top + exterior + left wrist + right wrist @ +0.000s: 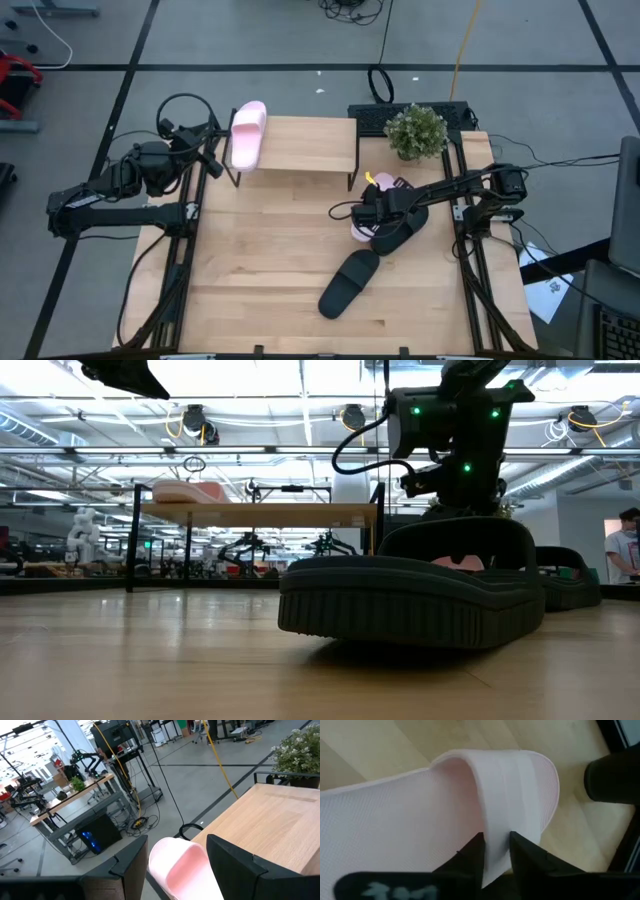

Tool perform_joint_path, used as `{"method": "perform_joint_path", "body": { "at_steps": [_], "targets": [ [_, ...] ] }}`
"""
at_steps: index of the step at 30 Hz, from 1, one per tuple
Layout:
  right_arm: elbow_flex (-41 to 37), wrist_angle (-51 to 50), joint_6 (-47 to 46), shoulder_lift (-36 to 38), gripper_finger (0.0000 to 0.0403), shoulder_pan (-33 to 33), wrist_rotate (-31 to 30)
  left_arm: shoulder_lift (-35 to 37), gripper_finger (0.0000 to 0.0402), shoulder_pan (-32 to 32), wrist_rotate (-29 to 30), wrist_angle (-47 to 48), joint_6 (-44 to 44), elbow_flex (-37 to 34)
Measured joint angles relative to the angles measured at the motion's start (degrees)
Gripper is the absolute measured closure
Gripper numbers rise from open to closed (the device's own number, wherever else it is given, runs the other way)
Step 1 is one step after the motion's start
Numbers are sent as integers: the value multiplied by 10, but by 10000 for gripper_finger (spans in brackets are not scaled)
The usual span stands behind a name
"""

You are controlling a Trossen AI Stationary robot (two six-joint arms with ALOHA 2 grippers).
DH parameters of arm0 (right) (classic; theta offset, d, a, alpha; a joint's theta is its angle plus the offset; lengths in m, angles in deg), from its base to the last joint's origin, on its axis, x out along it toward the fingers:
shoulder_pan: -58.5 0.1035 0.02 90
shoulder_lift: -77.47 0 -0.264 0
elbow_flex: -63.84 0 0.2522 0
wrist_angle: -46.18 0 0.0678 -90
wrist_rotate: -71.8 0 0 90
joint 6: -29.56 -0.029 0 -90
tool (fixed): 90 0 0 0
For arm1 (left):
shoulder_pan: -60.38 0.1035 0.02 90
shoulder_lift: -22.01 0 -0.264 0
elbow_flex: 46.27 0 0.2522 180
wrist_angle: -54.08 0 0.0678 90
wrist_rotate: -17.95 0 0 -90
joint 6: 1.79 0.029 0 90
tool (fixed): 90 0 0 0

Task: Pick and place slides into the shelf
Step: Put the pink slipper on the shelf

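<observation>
pink foam is pinched at the strap of one pale slide (485, 815) by the right tool (495, 852), low over the tabletop (270, 270) beside a black slide (405, 228). the second black slide (348, 283) lies apart, nearer the front edge. the other pink slide (247, 135) rests on the shelf (300, 150) at its left end, clear of the spread fingers of the left tool (172, 865).
</observation>
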Motion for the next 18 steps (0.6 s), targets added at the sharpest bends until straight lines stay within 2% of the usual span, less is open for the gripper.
{"method": "perform_joint_path", "body": {
  "at_steps": [6, 18],
  "targets": [
    [0, 0, 5, 0, 394, 0, -1, 0, 192, 0, 0, 1, 0, 0],
    [0, -2, 1, 0, 398, 0, -17, 0, 192, 0, 0, 1, 0, 0]
  ]
}}
